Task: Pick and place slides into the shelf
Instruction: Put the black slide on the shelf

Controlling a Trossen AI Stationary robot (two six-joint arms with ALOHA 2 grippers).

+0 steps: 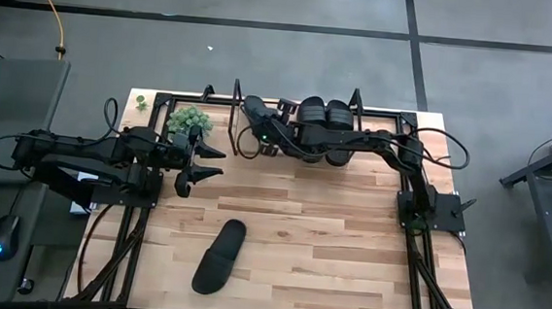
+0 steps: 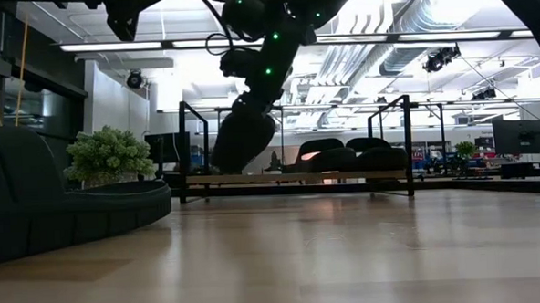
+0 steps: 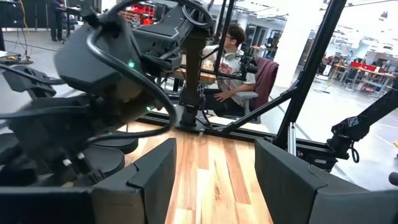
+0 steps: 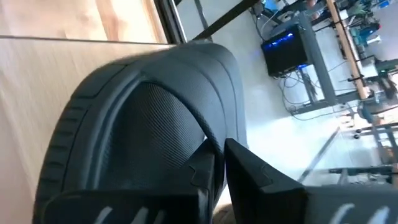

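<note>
A black slide [image 2: 242, 139] hangs steeply tilted over the left half of the shelf [image 2: 253, 179], with my right gripper [image 4: 217, 158] shut on it. Two more slides [image 1: 313, 113] [image 1: 340, 115] lie side by side on the shelf board [image 1: 386, 112]. Another slide [image 1: 220, 258] lies sole down on the table near its front edge, and it looms at the left of the low view [image 2: 63, 211]. My left gripper [image 1: 202, 164] stands open and level at the table's left, touching nothing. My right gripper pinches the slide at the edge of its wide strap [image 4: 208, 146] between its two fingers [image 4: 249, 174]. It comes slanting down from the table's right side. The slide hangs tilted below it [image 2: 238, 153]. I cannot tell whether its lower end touches the shelf board.
A small green plant [image 1: 189, 119] stands by the shelf's left end, also seen in the low view [image 2: 110, 154]. The shelf's black wire end frames [image 2: 192, 146] [image 2: 393, 142] rise at both ends. Bare wood lies in the table's middle [image 1: 320, 226]. A person [image 3: 233, 56] sits beyond the table.
</note>
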